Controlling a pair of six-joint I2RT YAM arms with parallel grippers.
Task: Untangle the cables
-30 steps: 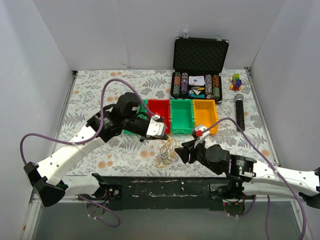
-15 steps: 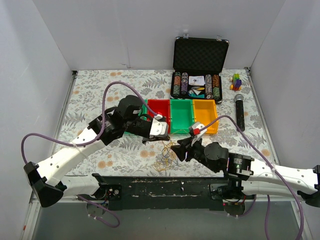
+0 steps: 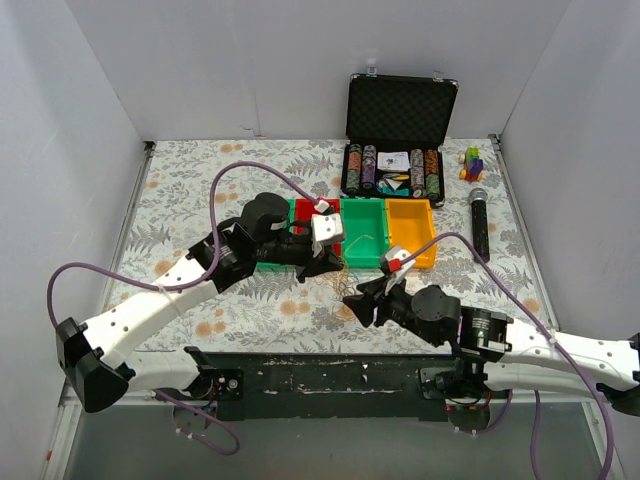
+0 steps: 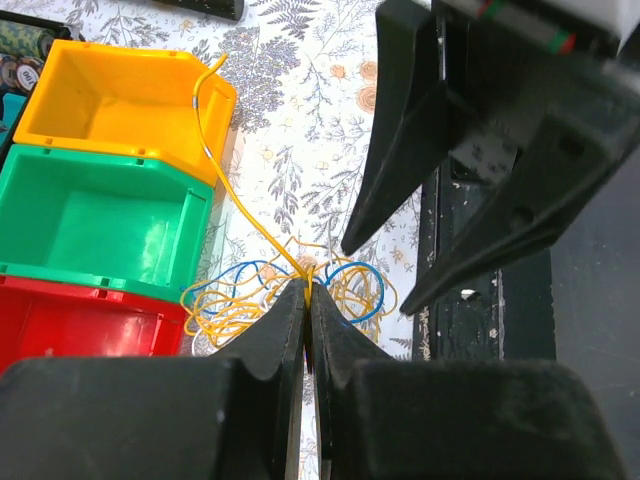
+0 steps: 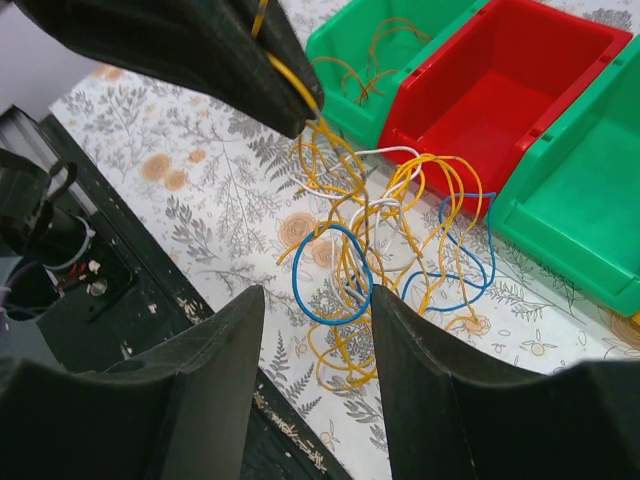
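The cables [image 5: 390,255] are a small tangle of thin yellow, blue and white strands on the flowered table in front of the bins; they also show in the left wrist view [image 4: 240,305] and faintly in the top view [image 3: 347,283]. My left gripper [image 4: 307,292] is shut on a yellow strand and holds it above the tangle; it also shows in the top view [image 3: 320,264] and the right wrist view [image 5: 290,105]. My right gripper [image 5: 317,297] is open, its jaws on either side of the near edge of the tangle, well above the table; the top view [image 3: 358,299] shows it too.
A row of bins stands behind the tangle: red [image 3: 305,212], green [image 3: 363,232] and orange [image 3: 410,230]. A further green bin [image 5: 400,45] holds a few tan strands. An open chip case [image 3: 400,140], a microphone [image 3: 480,220] and a small toy [image 3: 471,162] lie at the back right.
My left gripper has moved back-right towards the bins, drawing a yellow strand along with it. My right gripper has shifted slightly left beside the tangle.
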